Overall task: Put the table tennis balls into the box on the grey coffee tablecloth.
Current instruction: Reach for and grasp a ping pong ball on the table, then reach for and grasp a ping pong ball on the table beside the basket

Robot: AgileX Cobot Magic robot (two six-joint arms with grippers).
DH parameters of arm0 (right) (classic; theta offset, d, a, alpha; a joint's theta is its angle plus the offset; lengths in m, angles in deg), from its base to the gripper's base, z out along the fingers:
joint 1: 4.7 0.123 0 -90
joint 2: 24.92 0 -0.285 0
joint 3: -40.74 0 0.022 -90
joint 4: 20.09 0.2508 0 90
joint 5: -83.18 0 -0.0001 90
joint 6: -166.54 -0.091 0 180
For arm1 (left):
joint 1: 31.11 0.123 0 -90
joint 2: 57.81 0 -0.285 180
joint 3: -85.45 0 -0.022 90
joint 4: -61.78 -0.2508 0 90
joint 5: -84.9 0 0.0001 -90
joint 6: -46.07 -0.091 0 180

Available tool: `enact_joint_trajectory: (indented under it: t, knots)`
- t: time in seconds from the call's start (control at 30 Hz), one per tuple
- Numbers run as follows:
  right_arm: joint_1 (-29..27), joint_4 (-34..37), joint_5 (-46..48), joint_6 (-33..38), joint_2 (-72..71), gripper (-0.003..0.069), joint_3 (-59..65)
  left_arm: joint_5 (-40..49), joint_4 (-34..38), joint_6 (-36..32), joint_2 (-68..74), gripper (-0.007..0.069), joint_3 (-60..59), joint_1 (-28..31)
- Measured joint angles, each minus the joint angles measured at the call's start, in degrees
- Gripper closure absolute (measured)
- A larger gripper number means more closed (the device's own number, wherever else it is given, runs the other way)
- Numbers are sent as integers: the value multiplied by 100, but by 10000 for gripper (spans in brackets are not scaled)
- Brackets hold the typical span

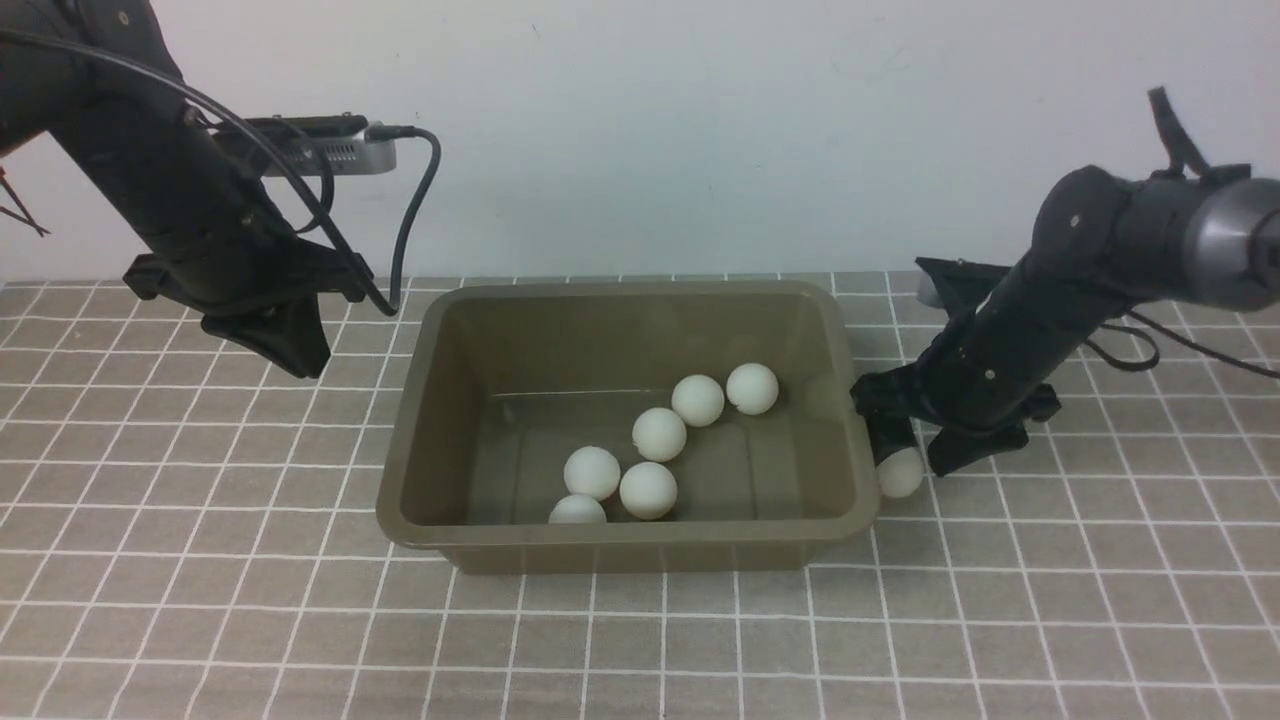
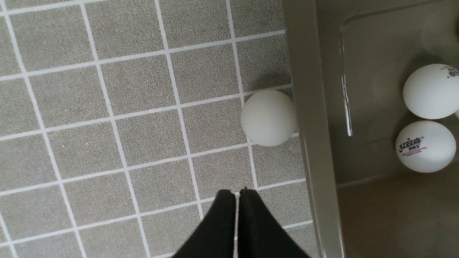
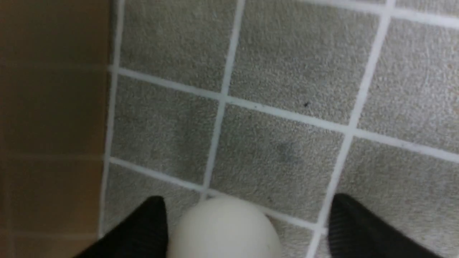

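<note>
small white plastic ball [image 1: 901, 473] looks light and rolly, pinch its middle; black right gripper [image 3: 247, 222] open around it, black left gripper [image 2: 238, 193] closed

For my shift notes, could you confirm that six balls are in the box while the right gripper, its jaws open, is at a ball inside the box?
Not quite: that ball is outside the box, on the cloth beside its right wall, as the front view shows. The rest stands.

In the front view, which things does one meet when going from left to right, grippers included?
Left gripper → box → ball outside the box → right arm's striped grey section
</note>
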Motion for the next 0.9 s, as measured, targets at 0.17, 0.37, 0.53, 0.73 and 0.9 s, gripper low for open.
enact_joint_trajectory:
  t: [0.17,0.37,0.53,0.73,0.9]
  knots:
    - [0,-446,248,-263,-214,297,7,0,0,0,0,629,0,0]
    - [70,-494,277,-591,-1354,297,7,0,-2,0,0,629,0,0]
    - [731,54,-59,371,-1637,297,1,0,3,0,0,629,0,0]
    - [1183,228,-443,579,-1124,181,6,0,3,-3,0,629,0,0]
    - [1226,205,-718,603,-785,88,6,0,3,-3,0,629,0,0]
